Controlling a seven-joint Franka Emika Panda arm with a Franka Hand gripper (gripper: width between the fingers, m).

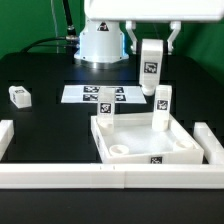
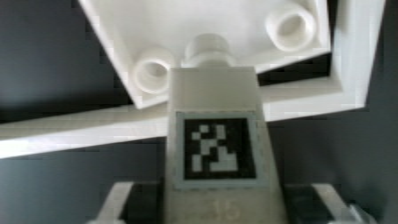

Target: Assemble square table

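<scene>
My gripper (image 1: 151, 40) clamps a leg (image 1: 150, 66), long axis upright, upper right of frame. The square top (image 1: 182, 148), with its open socket (image 1: 120, 150), waits at lower centre.

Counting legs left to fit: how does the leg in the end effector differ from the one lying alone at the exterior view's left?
The held leg hangs upright in the end effector, off the table; the loose leg rests on the table, ungripped. The held leg is close to the top; the loose leg lies well apart from it. Both are white blocks bearing a black-and-white tag.
</scene>
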